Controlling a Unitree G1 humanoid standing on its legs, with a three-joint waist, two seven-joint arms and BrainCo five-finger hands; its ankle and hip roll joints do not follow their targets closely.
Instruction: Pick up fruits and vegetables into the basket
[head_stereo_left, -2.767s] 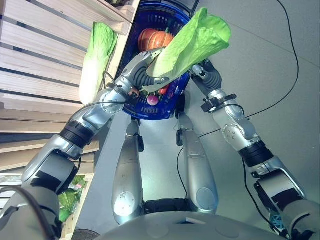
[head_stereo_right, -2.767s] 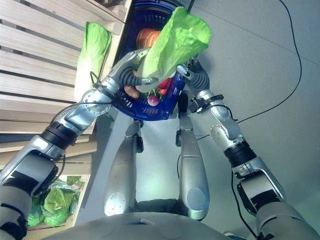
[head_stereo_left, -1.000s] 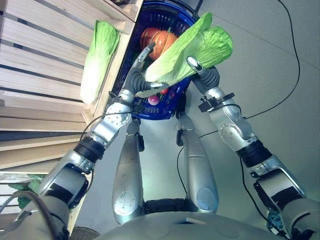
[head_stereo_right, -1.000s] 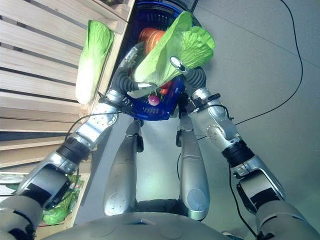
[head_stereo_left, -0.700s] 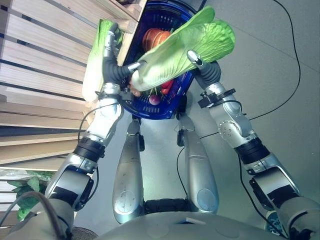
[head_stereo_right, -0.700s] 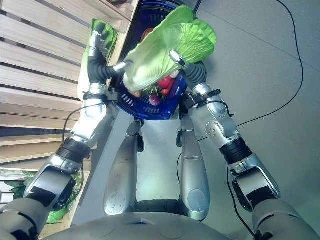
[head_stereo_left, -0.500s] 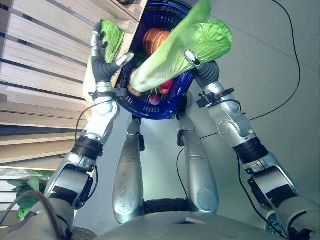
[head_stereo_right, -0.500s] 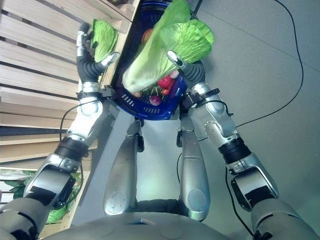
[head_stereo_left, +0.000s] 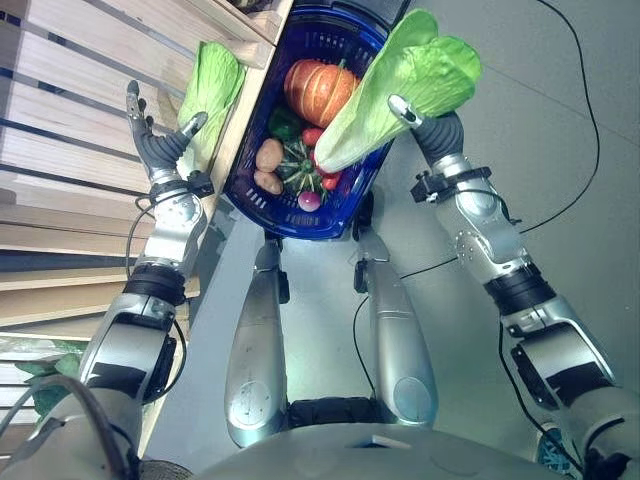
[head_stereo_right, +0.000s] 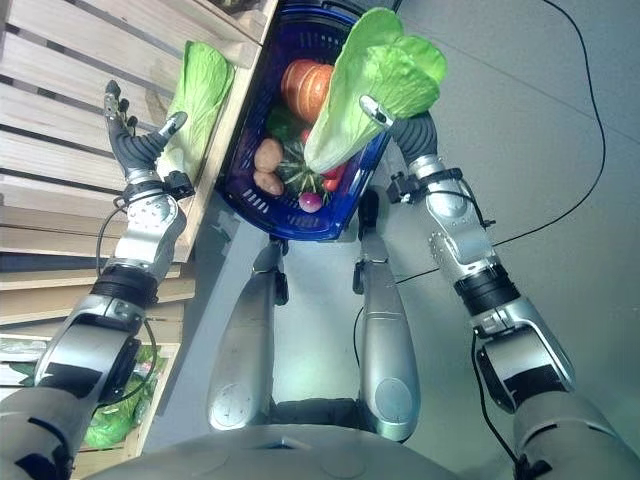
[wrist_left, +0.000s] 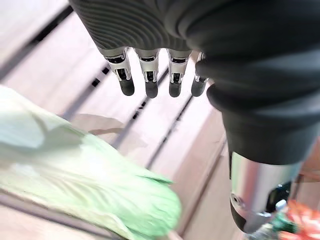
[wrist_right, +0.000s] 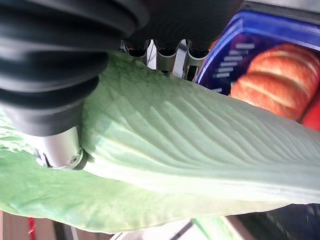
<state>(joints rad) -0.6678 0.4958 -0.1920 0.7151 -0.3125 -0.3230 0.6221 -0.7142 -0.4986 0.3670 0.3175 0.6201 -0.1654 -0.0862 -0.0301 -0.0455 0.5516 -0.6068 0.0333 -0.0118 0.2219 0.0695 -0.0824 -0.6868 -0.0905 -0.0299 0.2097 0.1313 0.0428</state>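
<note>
My right hand (head_stereo_left: 432, 130) is shut on a long green Chinese cabbage (head_stereo_left: 400, 85), with the thumb across its leaves. It holds the cabbage tilted over the right side of the blue basket (head_stereo_left: 290, 225). The right wrist view shows the same cabbage (wrist_right: 200, 145) close up, with the basket's pumpkin (wrist_right: 270, 90) beyond it. A second cabbage (head_stereo_left: 210, 95) lies on the wooden shelf (head_stereo_left: 70, 90) left of the basket. My left hand (head_stereo_left: 158, 148) is open just left of that cabbage, not touching it. Its fingers (wrist_left: 147, 85) are above the shelf slats beside the cabbage (wrist_left: 85, 180).
The basket holds an orange pumpkin (head_stereo_left: 320, 88), potatoes (head_stereo_left: 268, 155), a dark green squash (head_stereo_left: 298, 165), red pieces and a purple onion (head_stereo_left: 308, 200). Slatted wooden shelving fills the left side. A crate of leafy greens (head_stereo_right: 110, 410) sits low on the left. Grey floor lies to the right.
My left hand let go of the held cabbage and swung left to the shelf beside the second cabbage. My right hand now holds the cabbage alone, shifted slightly right.
</note>
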